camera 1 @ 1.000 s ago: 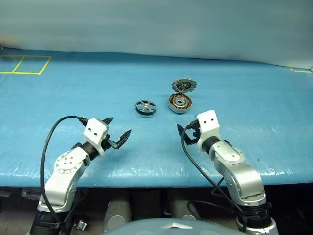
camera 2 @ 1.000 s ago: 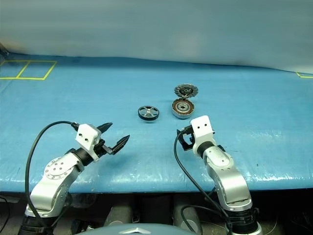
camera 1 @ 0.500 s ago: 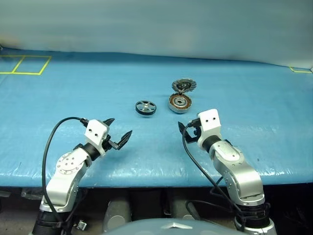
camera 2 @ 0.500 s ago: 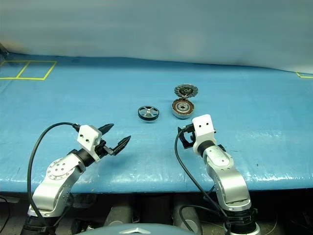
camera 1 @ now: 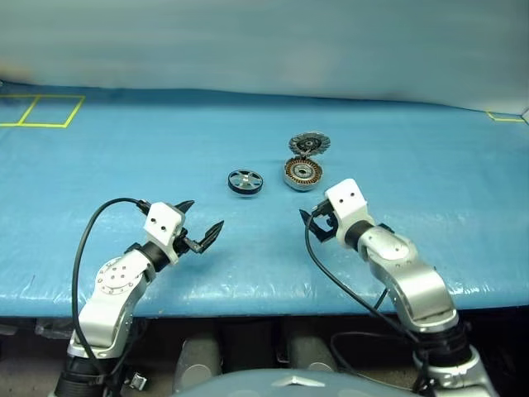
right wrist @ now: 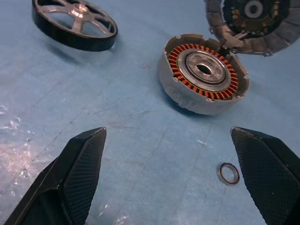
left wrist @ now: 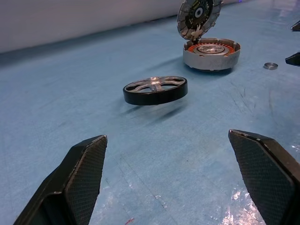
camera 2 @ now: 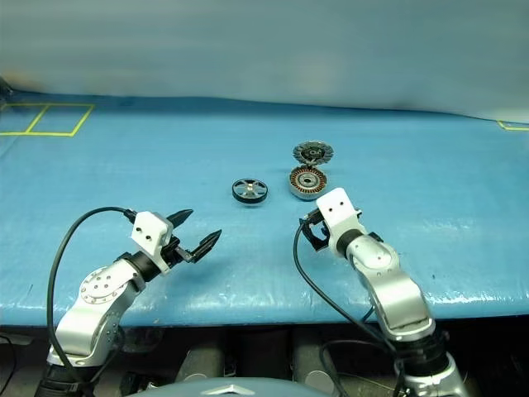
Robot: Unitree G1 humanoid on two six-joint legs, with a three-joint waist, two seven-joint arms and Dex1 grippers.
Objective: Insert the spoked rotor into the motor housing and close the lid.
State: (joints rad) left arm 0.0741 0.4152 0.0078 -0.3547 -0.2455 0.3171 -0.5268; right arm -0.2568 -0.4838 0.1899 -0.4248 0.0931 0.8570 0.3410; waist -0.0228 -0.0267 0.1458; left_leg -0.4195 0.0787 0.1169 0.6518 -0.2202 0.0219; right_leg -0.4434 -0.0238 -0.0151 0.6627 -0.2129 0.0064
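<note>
The spoked rotor (camera 1: 245, 182) lay flat on the blue surface (camera 1: 124, 157), just to the left of the motor housing (camera 1: 303, 173) and a little apart from it. It looked stiff and fairly light, a dark rim around a silvery hub with open gaps between the spokes. I judged the rim the best place to take it, one pad on each side across its width, since the smooth metal hub and spokes would likely slip and the wheel sat too low to catch from above without care.

The housing stood open, its copper windings and central bearing showing, with the lid (camera 1: 309, 145) tipped up on its hinge at the far side, dark face toward me. That hinge seemed the delicate part, and I thought the lid would want a gentle push rather than a pinch. A small metal ring (right wrist: 228, 173) lay loose on the surface near the housing.

My left fingers (camera 1: 202, 225) were spread wide and held nothing, well short of the rotor. My right fingers (right wrist: 84, 164) were likewise parted and empty, poised just in front of the housing.
</note>
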